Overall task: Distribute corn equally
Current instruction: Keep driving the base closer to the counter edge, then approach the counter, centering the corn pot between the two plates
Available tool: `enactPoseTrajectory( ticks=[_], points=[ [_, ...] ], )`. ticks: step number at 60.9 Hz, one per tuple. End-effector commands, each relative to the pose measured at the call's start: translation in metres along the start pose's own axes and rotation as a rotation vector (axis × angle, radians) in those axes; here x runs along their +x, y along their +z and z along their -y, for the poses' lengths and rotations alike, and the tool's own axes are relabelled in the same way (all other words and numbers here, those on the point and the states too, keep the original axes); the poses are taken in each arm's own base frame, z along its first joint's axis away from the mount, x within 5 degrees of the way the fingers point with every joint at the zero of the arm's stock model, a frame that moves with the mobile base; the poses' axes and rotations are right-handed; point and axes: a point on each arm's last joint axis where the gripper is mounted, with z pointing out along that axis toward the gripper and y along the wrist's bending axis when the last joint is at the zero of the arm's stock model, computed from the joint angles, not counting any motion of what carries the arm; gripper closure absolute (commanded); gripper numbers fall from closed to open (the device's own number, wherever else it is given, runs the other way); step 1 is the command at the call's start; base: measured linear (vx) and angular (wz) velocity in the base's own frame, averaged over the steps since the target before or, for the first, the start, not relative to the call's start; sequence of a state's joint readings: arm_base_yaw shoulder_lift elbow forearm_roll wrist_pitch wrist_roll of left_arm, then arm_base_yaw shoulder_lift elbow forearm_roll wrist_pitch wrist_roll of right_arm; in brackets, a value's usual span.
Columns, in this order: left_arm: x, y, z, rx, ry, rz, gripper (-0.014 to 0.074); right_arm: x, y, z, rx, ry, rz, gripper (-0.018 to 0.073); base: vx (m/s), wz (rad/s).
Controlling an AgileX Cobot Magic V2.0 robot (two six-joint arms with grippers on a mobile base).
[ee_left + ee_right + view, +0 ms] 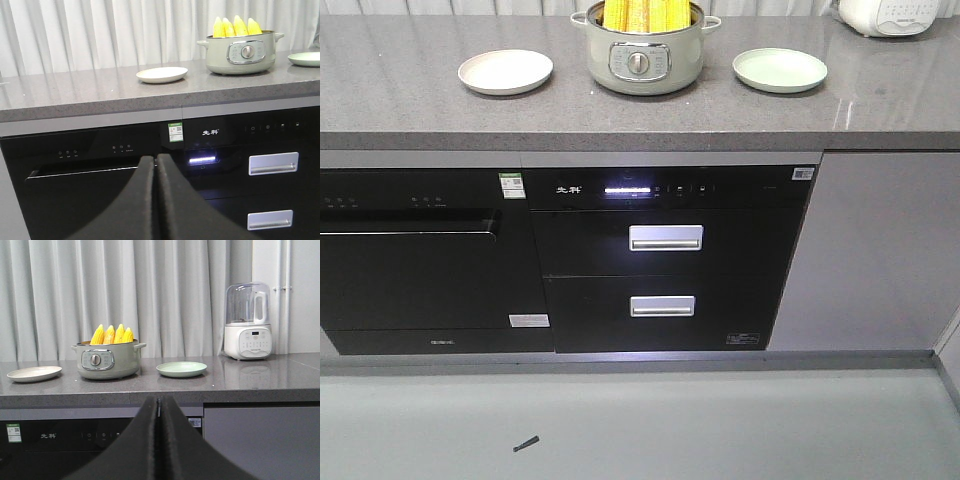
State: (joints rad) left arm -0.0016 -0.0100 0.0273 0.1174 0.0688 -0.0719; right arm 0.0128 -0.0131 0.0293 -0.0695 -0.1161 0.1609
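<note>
On the grey counter (400,110), a pale green pot (638,62) holds all four cobs of corn (645,14), standing upright with their tips above the rim. A cream plate (505,72) lies to one side of the pot and a green plate (780,70) to the other. Both plates are apart from the pot and bare. The left gripper (155,159) and right gripper (158,400) are just above counter level, facing the black appliance fronts (620,260), each with its fingers pressed together on nothing. Judged from this layout, the task is at its start. No cob lies on a plate, and an equal share would presumably mean two cobs per plate, so four transfers are left.
</note>
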Motion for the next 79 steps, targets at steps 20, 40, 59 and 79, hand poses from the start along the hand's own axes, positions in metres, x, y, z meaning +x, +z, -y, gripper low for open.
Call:
enactPoseTrajectory(
  ticks=[20,40,59,79],
  points=[
    [-0.0067,-0.0015,0.0004,0.004,-0.009,0.089,0.0603,-0.004,-0.0005,-0.0006,-0.006,-0.018,0.065,0.0561,0.06,0.02],
    [-0.0067,-0.0015,0.0004,0.004,-0.009,0.089,0.0603,-0.004,-0.0005,-0.0006,-0.006,-0.018,0.065,0.0561,0.07,0.02],
    [-0.0067,-0.0015,0.0004,0.004,-0.009,0.089,0.0603,-0.004,-0.0005,-0.0006,-0.006,-0.018,0.065,0.0561,0.08,0.01],
    [-0.0067,-0.0015,0.0004,0.004,-0.009,0.089,0.0603,-0.0039,-0.0005,-0.0006,-0.006,-0.018,0.064,0.0561,0.08,0.01]
  ],
)
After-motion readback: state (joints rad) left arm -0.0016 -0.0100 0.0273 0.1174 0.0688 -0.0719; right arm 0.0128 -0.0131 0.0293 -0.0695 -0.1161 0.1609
